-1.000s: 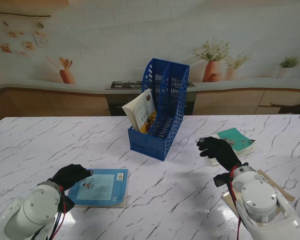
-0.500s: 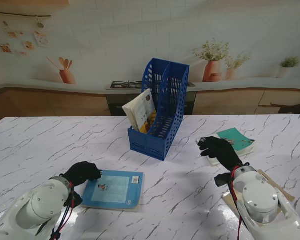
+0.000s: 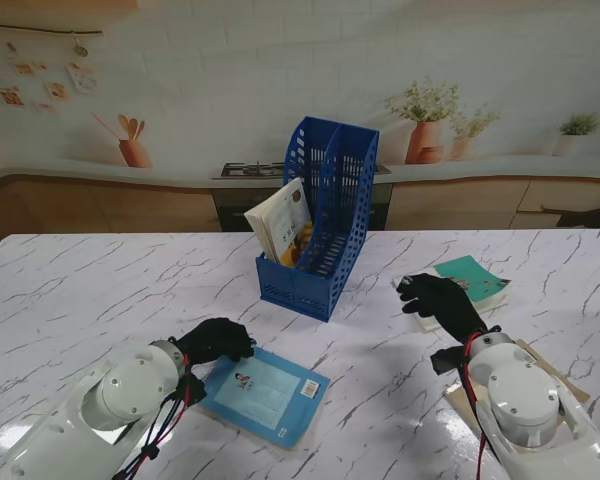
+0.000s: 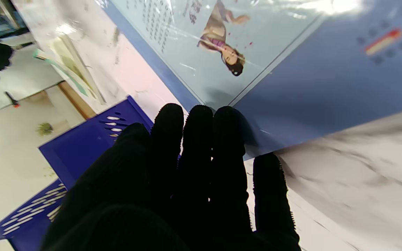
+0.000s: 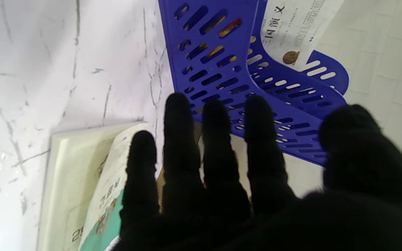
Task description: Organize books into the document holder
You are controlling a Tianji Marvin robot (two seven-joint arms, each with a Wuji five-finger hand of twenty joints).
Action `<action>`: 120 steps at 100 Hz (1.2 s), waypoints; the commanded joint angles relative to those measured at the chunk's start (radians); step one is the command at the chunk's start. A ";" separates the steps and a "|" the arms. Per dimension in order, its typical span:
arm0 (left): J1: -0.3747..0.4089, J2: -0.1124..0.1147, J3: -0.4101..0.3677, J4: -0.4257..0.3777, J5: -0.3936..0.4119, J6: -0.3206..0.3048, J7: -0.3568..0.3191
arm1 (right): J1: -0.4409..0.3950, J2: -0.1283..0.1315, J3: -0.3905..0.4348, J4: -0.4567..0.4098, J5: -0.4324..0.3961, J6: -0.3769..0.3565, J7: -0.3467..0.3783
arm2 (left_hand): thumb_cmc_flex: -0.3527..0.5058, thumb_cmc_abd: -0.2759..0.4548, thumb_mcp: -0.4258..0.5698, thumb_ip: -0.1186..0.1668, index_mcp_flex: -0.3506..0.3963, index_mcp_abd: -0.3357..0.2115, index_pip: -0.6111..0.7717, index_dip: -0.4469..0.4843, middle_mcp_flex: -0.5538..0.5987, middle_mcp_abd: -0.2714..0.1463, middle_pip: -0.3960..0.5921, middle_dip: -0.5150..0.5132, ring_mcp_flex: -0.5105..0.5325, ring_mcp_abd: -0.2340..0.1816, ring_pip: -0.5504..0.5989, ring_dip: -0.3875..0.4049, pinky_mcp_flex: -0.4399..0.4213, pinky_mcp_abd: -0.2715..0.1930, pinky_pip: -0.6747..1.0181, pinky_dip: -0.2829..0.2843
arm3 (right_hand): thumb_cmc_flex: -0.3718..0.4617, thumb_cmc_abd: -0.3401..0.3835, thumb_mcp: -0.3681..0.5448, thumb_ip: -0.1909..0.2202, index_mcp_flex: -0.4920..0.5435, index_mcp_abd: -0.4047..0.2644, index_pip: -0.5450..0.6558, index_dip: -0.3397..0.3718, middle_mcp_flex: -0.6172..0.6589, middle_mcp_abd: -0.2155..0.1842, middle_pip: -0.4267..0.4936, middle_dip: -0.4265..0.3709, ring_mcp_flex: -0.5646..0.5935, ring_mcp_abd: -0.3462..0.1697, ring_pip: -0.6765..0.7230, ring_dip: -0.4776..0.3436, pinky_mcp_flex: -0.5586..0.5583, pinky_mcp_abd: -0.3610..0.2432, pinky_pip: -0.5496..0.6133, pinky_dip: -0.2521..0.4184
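1. Because the left hand [image 3: 216,340] lies flat with its fingers [image 4: 201,139] together on the far-left corner of the blue book [image 3: 268,392], holding nothing and only pressing down, any push from there could spin the book rather than slide it; it lies askew, flat on the marble table [image 3: 100,280], near the front edge, so it could be nudged toward that edge.
2. Since nothing wraps the cover, a lift from this pose would likely fail: the glossy cover [image 4: 250,38] looks slick, and the fingertips may skid off onto bare marble.
3. While the blue document holder [image 3: 325,225] stands at mid-table, well apart from the blue book, it already carries a cream book [image 3: 282,218] leaning out over its left side; a new book pushed into that slot could jam against it or knock it out. The holder looks light and may tip or shift if struck on its tall wall.
4. Where the right hand [image 3: 438,298] hovers over or rests on the near-left corner of the teal book [image 3: 472,280], fingers [image 5: 180,139] spread and gripping nothing, I cannot tell whether it touches. That book lies on another, right of the holder, so a careless drag could shove both together.
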 commanded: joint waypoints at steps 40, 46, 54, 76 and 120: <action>-0.222 -0.080 0.269 0.239 -0.170 -0.213 0.028 | -0.004 0.001 -0.012 0.013 0.016 -0.013 0.029 | -0.026 -0.025 0.041 -0.021 0.017 0.012 0.017 -0.013 -0.017 0.063 0.001 -0.002 -0.040 0.176 -0.210 -0.142 0.016 -0.004 0.012 -0.006 | 0.006 0.028 -0.012 0.040 0.004 -0.011 -0.016 0.002 -0.014 -0.016 -0.008 0.000 -0.010 -0.004 -0.014 0.006 -0.008 0.300 0.005 0.000; -0.248 -0.088 0.298 0.261 -0.185 -0.238 0.034 | -0.004 0.004 -0.015 0.017 0.018 -0.018 0.043 | -0.028 -0.024 0.041 -0.022 0.016 0.010 0.016 -0.014 -0.017 0.061 0.001 -0.002 -0.040 0.175 -0.210 -0.142 0.016 -0.004 0.012 -0.006 | 0.007 0.030 -0.014 0.040 0.003 -0.011 -0.016 0.002 -0.017 -0.017 -0.007 0.000 -0.011 -0.005 -0.013 0.006 -0.008 0.298 0.005 0.000; -0.273 -0.099 0.327 0.283 -0.205 -0.269 0.043 | -0.004 0.007 -0.019 0.021 0.017 -0.024 0.056 | -0.031 -0.022 0.041 -0.022 0.015 0.007 0.016 -0.013 -0.020 0.057 0.000 -0.002 -0.042 0.173 -0.211 -0.143 0.016 -0.006 0.012 -0.006 | 0.010 0.032 -0.018 0.040 0.002 -0.011 -0.016 0.003 -0.018 -0.017 -0.004 0.001 -0.013 -0.007 -0.012 0.006 -0.007 0.295 0.005 0.000; -0.249 -0.106 0.310 0.240 -0.207 -0.313 0.094 | 0.000 0.014 -0.045 0.033 0.016 -0.049 0.081 | -0.048 0.011 -0.025 -0.006 -0.048 -0.013 -0.028 0.004 -0.094 0.033 -0.018 0.004 -0.108 0.152 -0.268 -0.146 -0.076 0.062 -0.090 -0.053 | 0.013 0.037 -0.034 0.040 0.002 -0.013 -0.015 0.003 -0.015 -0.019 0.003 0.000 -0.012 -0.009 -0.004 0.007 -0.006 0.295 0.008 0.001; 0.047 -0.038 0.042 -0.145 0.061 -0.069 0.080 | 0.032 0.035 -0.118 0.089 0.012 -0.108 0.166 | -0.029 0.058 -0.163 0.015 -0.105 -0.026 -0.064 0.027 -0.144 0.021 -0.035 0.015 -0.141 0.139 -0.318 -0.137 -0.067 0.027 -0.100 -0.066 | 0.017 0.039 -0.039 0.043 0.010 -0.014 -0.015 0.000 -0.004 -0.012 -0.002 -0.004 0.003 0.000 -0.002 0.005 0.007 0.314 0.008 -0.007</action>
